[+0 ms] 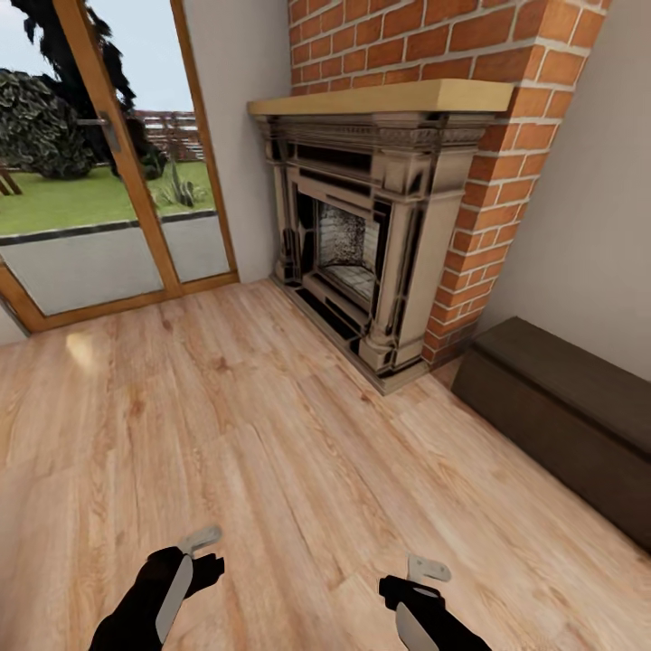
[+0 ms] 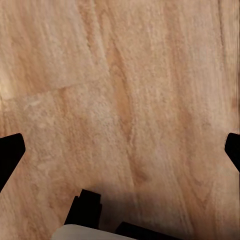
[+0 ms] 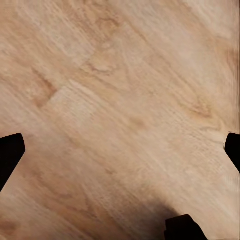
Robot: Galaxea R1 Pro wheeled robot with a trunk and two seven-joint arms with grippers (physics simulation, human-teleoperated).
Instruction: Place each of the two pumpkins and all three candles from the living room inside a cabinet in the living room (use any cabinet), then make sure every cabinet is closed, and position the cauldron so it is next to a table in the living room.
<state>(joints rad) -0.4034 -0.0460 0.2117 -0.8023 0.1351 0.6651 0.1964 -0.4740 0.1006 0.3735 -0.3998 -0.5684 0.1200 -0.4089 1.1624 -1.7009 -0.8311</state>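
both hands empty, left hand (image 1: 201, 553) and right hand (image 1: 423, 579) spread open over wood floor (image 1: 271, 452). you turn toward cabinet (image 1: 561, 407) by fireplace (image 1: 371, 226), keep arms tucked.

Fireplace (image 1: 362, 244) ahead, glass door (image 1: 99, 163) to its left, cabinet (image 1: 570, 416) along right wall, floor (image 1: 271, 452) between

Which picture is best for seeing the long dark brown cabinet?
The head view. There the cabinet sits low against the wall to the right of the brick fireplace, its front shut. The left and right wrist views look down at the wooden floor between their fingertips, so they tell you nothing about the cabinet.
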